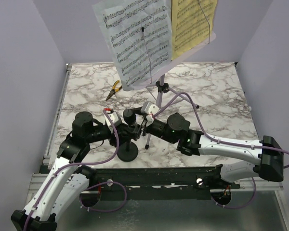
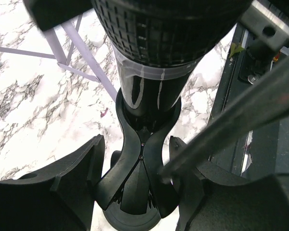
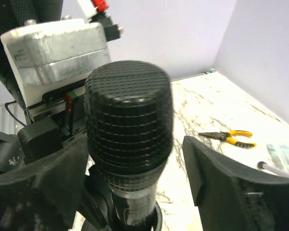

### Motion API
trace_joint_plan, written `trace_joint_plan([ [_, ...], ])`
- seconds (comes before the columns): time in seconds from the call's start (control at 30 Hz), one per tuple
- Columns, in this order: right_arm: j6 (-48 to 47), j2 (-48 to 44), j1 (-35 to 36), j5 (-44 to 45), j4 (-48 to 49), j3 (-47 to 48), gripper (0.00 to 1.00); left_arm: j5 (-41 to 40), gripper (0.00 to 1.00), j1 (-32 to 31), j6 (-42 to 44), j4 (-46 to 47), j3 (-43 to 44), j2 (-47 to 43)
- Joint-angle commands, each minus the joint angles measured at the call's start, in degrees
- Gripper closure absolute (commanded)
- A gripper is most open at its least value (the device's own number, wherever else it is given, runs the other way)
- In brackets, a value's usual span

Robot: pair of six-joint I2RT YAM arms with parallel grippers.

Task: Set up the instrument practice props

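From the top external view, the black microphone with its round mesh head point(image 1: 130, 114) stands upright in the short black round-based mic stand point(image 1: 128, 150), in the near middle of the marble-patterned table point(image 1: 221, 101). Its long axis is vertical. Both arms are at it from opposite sides: the left gripper point(image 1: 126, 129) from the left and the right gripper point(image 1: 143, 124) from the right, about equally near. Behind them, the lilac hole-punched music stand with thin tripod point(image 1: 162, 89) carries the white sheet-music page point(image 1: 137, 38) and the yellow sheet-music page point(image 1: 192, 21). The yellow-handled pliers point(image 1: 114, 89) lie well apart.

In the left wrist view, we see the microphone's barrel dropping into the stand's forked clip point(image 2: 142, 163). The left fingers point(image 2: 72, 187) stand apart, flanking the clip low down. Marble shows in the gap on one side.

In the right wrist view, the mesh head fills the space between the right fingers point(image 3: 221, 178). They are spread, with a clear gap on the far side. We judge the coming move turns on that upright axis, with the right gripper high at the head and the left gripper low at the clip.
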Motion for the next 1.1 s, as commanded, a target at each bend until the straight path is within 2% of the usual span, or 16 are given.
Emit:
trace_joint_plan([
  [0.0,4.88,-5.03,0.04,5.01,-6.92,3.09,0.13,2.29,0.84,0.09,0.03,0.78,-0.62,0.07],
  [0.07,7.03,-7.27,0.07,6.80,-11.50,3.38,0.10,2.35,0.94,0.09,0.05,0.78,-0.18,-0.14],
  [0.1,8.00,-8.92,0.05,7.62,-13.92,3.03,0.09,2.38,0.96,0.09,0.04,0.74,0.08,-0.21],
  [0.3,16.28,-19.78,0.07,9.07,-22.61,-4.93,0.03,2.95,1.00,0.09,-1.04,1.10,2.86,-1.05],
  [0.47,20.70,-25.34,0.03,5.32,-22.82,-13.95,0.02,0.88,1.00,0.08,-3.22,3.82,4.84,-3.29],
  [0.6,21.44,-26.82,0.03,3.27,-17.16,-21.42,0.05,-0.87,1.00,0.09,-5.14,7.10,5.70,-5.47],
  [0.7,21.93,-23.71,0.04,0.32,-8.53,-26.02,0.09,-1.74,1.00,0.09,-7.92,10.95,5.66,-6.88],
  [0.83,21.54,-14.06,0.27,-0.39,4.90,-27.83,0.13,-2.14,1.00,0.09,-11.73,15.74,5.72,-7.49],
  [0.93,19.63,-5.66,0.83,3.05,16.77,-27.80,0.11,-2.44,1.00,0.09,-12.75,16.65,6.51,-7.62],
  [1.07,15.39,6.67,1.17,10.86,28.03,-24.83,0.10,-2.55,1.00,0.11,-14.38,17.84,6.93,-7.65],
])
